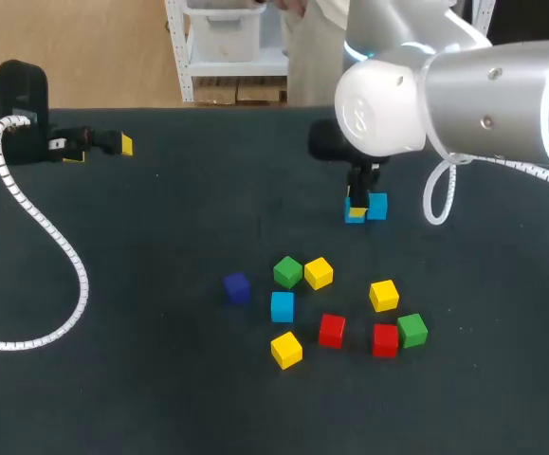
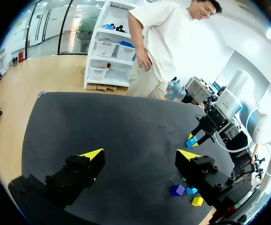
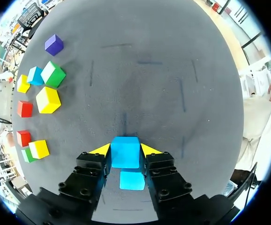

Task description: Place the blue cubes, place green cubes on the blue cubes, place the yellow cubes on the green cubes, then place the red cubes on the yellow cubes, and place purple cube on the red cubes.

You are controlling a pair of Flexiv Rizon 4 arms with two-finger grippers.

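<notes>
Risk: my right claw [image 3: 126, 149], clamped on held blue cube [image 3: 125, 158], may bump second blue cube [image 3: 132, 180] just beside it on release; left claw [image 2: 141, 154] open.

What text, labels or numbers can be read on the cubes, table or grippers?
None readable.
The blue cube in the right gripper and the loose cubes have plain faces.
The table and left gripper show no print.

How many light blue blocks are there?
3. One light blue cube is between the right fingers, another lies right beside it, and the third lies by a green cube. None seem hidden.
</notes>
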